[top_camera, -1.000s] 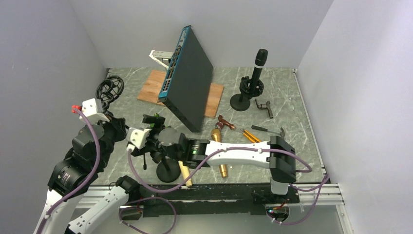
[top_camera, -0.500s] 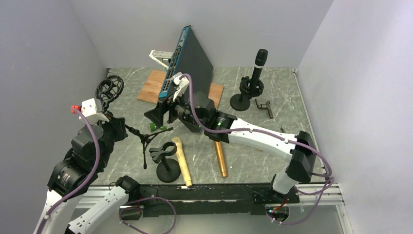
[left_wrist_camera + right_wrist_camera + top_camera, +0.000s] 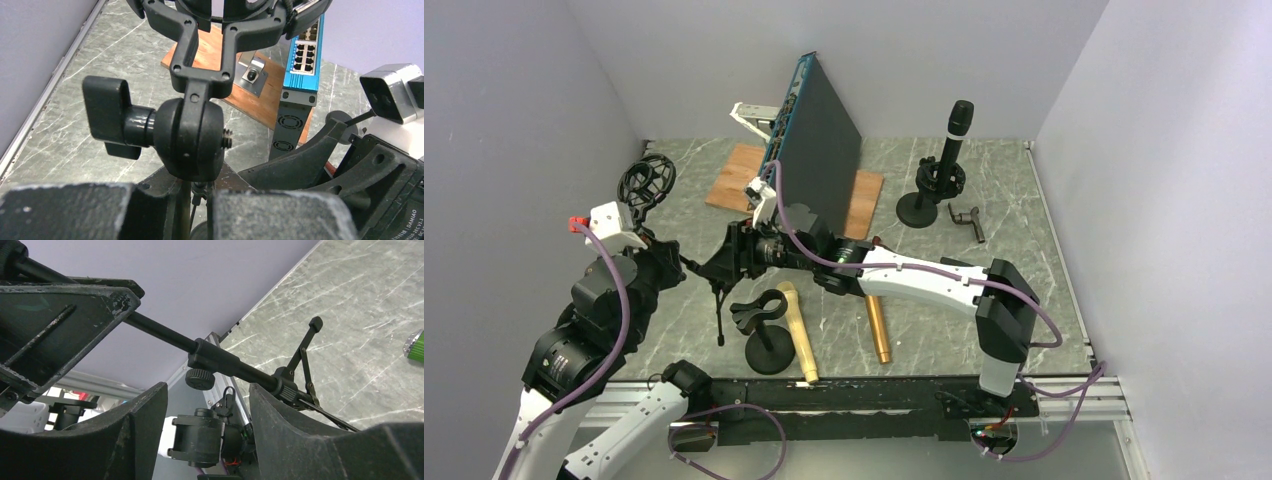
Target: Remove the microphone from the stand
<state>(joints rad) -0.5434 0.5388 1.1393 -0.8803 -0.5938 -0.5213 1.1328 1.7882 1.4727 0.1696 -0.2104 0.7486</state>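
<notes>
now | left end effector: grips stand (tilted) | right end effector: astride

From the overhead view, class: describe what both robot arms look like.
The left arm and right arm have white shells and black motors, each trailing a purple cable. The wrist cameras are white; the left has a red tab. The left end effector is black with scuffed fingertips.

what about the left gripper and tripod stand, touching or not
Touching: left wrist view shows the left gripper shut on the tripod stand below its swivel head.
</notes>
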